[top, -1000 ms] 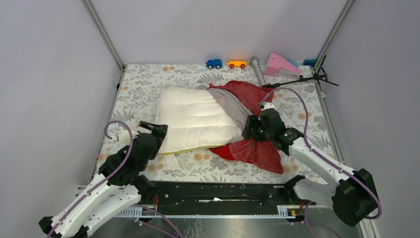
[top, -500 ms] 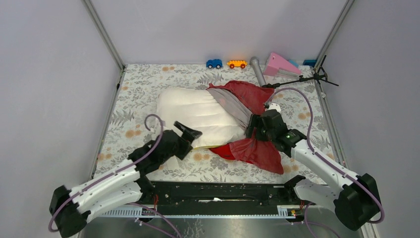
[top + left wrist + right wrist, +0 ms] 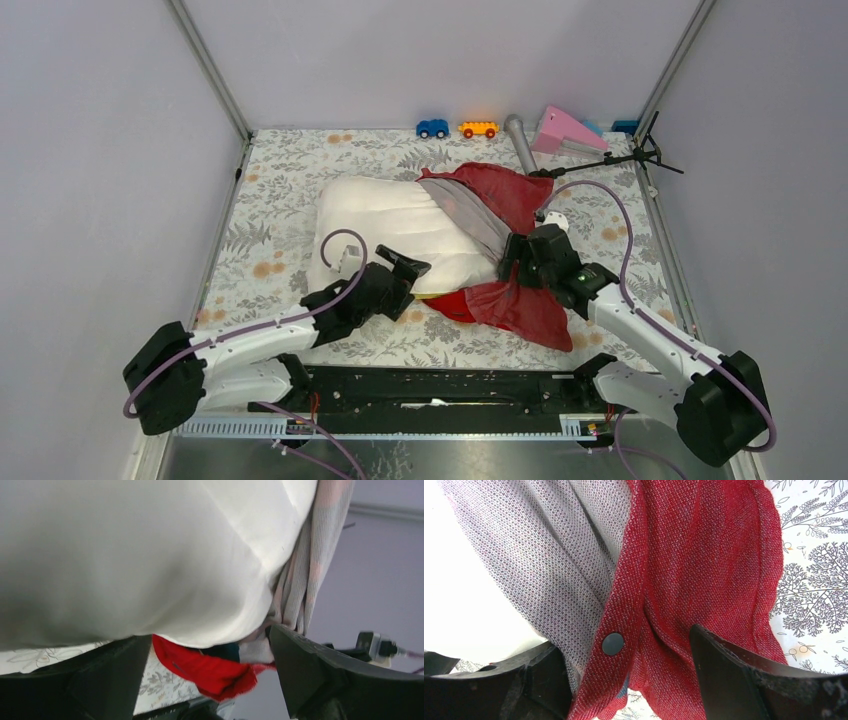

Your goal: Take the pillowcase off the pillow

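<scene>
The pillowcase (image 3: 505, 195) bunches over the right end of the pillow (image 3: 385, 225), which lies left-right on the surface. The right hand (image 3: 508, 264), spread, straddles its hem. The left hand (image 3: 405, 276), spread, faces the pillow's near edge.

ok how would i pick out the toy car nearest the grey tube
Start at the far edge of the floral tablecloth, beyond the white pillow. Two small toy cars stand there, left of the grey tube. Yours is the orange car on the right; the blue car beside it is the only lookalike.
</scene>
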